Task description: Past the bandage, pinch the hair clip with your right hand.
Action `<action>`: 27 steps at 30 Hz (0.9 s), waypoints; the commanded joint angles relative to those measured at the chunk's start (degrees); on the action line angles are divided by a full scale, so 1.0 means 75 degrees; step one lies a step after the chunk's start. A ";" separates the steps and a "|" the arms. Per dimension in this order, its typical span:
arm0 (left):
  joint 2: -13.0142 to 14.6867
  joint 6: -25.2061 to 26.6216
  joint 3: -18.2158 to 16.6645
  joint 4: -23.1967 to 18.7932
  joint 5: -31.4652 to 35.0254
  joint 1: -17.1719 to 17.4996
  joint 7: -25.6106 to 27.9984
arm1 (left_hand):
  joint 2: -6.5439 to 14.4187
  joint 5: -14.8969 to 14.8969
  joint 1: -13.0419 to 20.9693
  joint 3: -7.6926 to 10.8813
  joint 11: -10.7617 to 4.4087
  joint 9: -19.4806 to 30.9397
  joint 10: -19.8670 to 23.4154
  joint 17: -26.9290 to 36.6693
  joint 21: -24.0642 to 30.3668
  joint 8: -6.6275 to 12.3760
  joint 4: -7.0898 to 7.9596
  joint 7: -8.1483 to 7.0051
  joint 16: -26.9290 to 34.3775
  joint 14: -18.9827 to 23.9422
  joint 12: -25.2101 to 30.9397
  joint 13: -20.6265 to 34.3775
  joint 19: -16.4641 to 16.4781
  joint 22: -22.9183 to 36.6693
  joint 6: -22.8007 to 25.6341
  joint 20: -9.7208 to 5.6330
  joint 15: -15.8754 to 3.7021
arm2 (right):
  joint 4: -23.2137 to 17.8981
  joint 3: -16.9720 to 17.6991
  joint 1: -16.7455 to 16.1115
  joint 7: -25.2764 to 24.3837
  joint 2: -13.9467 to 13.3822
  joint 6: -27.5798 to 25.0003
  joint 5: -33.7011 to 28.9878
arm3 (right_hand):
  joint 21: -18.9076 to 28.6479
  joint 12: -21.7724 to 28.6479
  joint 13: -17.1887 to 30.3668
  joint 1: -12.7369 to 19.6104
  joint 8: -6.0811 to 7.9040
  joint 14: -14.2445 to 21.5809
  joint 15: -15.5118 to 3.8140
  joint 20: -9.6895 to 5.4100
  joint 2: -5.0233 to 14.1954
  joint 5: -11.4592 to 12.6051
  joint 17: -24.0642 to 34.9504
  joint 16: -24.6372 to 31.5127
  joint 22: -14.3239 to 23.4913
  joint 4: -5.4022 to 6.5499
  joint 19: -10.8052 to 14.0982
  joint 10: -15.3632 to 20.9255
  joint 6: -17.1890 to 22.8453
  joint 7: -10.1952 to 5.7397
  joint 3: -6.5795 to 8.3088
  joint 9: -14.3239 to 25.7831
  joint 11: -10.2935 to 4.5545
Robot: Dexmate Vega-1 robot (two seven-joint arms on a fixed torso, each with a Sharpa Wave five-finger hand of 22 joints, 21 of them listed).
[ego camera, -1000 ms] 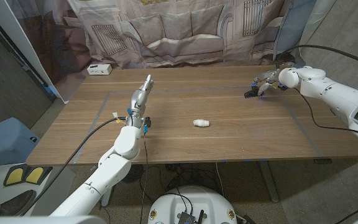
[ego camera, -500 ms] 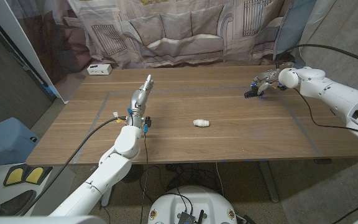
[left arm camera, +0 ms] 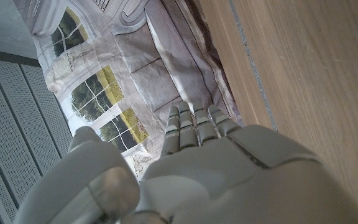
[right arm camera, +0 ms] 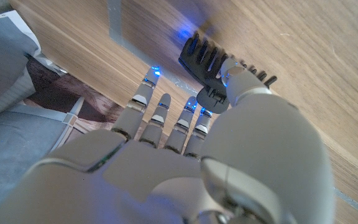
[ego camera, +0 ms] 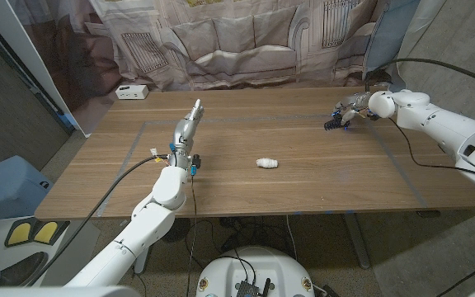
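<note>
The black toothed plastic hair clip [ego camera: 333, 125], lying at the far right of the wooden table [ego camera: 320, 177] beyond the small white bandage roll [ego camera: 266, 163], is touched by the right hand [ego camera: 355, 108], though a completed pinch cannot be confirmed.

Left hand [left arm camera: 191, 168] was seen from behind, pale grey, holding nothing. Fingers [left arm camera: 194, 127] were straight and close together, reaching toward the printed backdrop [left arm camera: 135, 74]; thumb stuck out apart to one side. Wooden table [left arm camera: 309, 68] ran alongside the hand, a thin grey line marked on its surface. Backdrop print showed a sofa and windows. Grey slatted panel [left arm camera: 11, 124] sat beside the backdrop.
</note>
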 commanded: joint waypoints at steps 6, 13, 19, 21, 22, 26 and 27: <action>-0.0018 -0.0037 0.0027 0.0108 -0.0077 -0.0052 -0.0056 | 0.0077 -0.0025 0.0024 -0.0007 0.0026 0.0014 0.0061 0.0009 -0.0031 -0.0005 -0.0069 -0.0023 -0.0014 0.0032 -0.0012 0.0031 -0.0002 0.0041 0.0076 0.0049 -0.0004 | -0.0414 0.0069 -0.0150 -0.0038 -0.0218 -0.0161 0.0055 | 0.0085 0.0076 0.0020 0.0150 0.0126 0.0380 -0.0306 -0.0029 0.0036 -0.0005 0.0052 0.0144 0.0013 0.0045 0.0246 0.0438 0.0405 -0.0024 -0.0115 0.0007 -0.0034; -0.0030 -0.0104 0.0035 0.0164 -0.0107 -0.0070 -0.0093 | 0.0083 -0.0025 0.0025 -0.0003 0.0009 0.0014 0.0056 0.0010 -0.0034 -0.0005 -0.0073 -0.0022 -0.0016 0.0030 -0.0017 0.0031 -0.0011 0.0041 0.0080 0.0050 -0.0009 | -0.0704 0.0191 -0.0287 0.0019 -0.0336 -0.0282 0.0064 | 0.0100 0.0123 0.0018 0.0210 0.0196 0.0607 -0.0350 -0.0039 0.0078 -0.0032 0.0062 0.0212 0.0017 0.0050 0.0388 0.0784 0.0736 -0.0049 -0.0177 0.0007 -0.0057; -0.0019 -0.0096 0.0034 0.0174 -0.0125 -0.0069 -0.0105 | 0.0086 -0.0025 0.0026 0.0000 0.0003 0.0014 0.0065 0.0009 -0.0033 -0.0004 -0.0076 -0.0022 -0.0016 0.0031 -0.0015 0.0031 -0.0009 0.0042 0.0088 0.0058 -0.0011 | -0.0860 0.0245 -0.0361 0.0077 -0.0389 -0.0373 0.0000 | 0.0113 0.0118 0.0017 0.0234 0.0221 0.0716 -0.0366 -0.0049 0.0118 -0.0046 0.0074 0.0249 0.0019 0.0061 0.0474 0.0892 0.0887 -0.0057 -0.0211 0.0006 -0.0075; -0.0022 -0.0097 0.0035 0.0179 -0.0130 -0.0070 -0.0104 | 0.0087 -0.0026 0.0026 0.0001 0.0015 0.0014 0.0063 0.0010 -0.0033 -0.0004 -0.0077 -0.0022 -0.0016 0.0031 -0.0016 0.0031 -0.0010 0.0042 0.0089 0.0057 -0.0010 | -0.0906 0.0267 -0.0381 0.0088 -0.0408 -0.0400 -0.0016 | 0.0114 0.0115 0.0017 0.0243 0.0231 0.0755 -0.0368 -0.0049 0.0133 -0.0051 0.0078 0.0262 0.0020 0.0065 0.0498 0.0931 0.0943 -0.0058 -0.0221 0.0006 -0.0078; -0.0027 -0.0118 0.0038 0.0195 -0.0136 -0.0074 -0.0115 | 0.0088 -0.0026 0.0026 0.0001 0.0010 0.0014 0.0068 0.0010 -0.0032 -0.0005 -0.0077 -0.0023 -0.0016 0.0031 -0.0014 0.0031 -0.0007 0.0042 0.0087 0.0055 -0.0007 | -0.0925 0.0279 -0.0388 0.0096 -0.0417 -0.0408 -0.0021 | 0.0114 0.0115 0.0017 0.0245 0.0233 0.0758 -0.0369 -0.0049 0.0132 -0.0052 0.0077 0.0262 0.0020 0.0064 0.0500 0.0938 0.0953 -0.0057 -0.0225 0.0006 -0.0079; -0.0029 -0.0113 0.0047 0.0213 -0.0149 -0.0081 -0.0126 | 0.0089 -0.0026 0.0026 0.0002 0.0030 0.0014 0.0058 0.0010 -0.0034 -0.0005 -0.0079 -0.0019 -0.0017 0.0029 -0.0020 0.0032 -0.0014 0.0042 0.0089 0.0062 -0.0005 | -0.1035 0.0336 -0.0431 0.0125 -0.0466 -0.0451 -0.0034 | 0.0116 0.0123 0.0017 0.0274 0.0267 0.0848 -0.0405 -0.0058 0.0162 -0.0066 0.0085 0.0290 0.0022 0.0065 0.0555 0.1076 0.1122 -0.0055 -0.0255 0.0005 -0.0073; -0.0027 -0.0110 0.0049 0.0215 -0.0152 -0.0083 -0.0132 | 0.0089 -0.0026 0.0026 0.0003 0.0024 0.0014 0.0058 0.0010 -0.0033 -0.0005 -0.0080 -0.0019 -0.0018 0.0027 -0.0020 0.0032 -0.0012 0.0042 0.0090 0.0062 -0.0003 | -0.1071 0.0356 -0.0451 0.0117 -0.0480 -0.0470 -0.0035 | 0.0114 0.0127 0.0017 0.0278 0.0283 0.0892 -0.0407 -0.0061 0.0172 -0.0071 0.0088 0.0304 0.0022 0.0069 0.0566 0.1123 0.1186 -0.0047 -0.0266 0.0004 -0.0075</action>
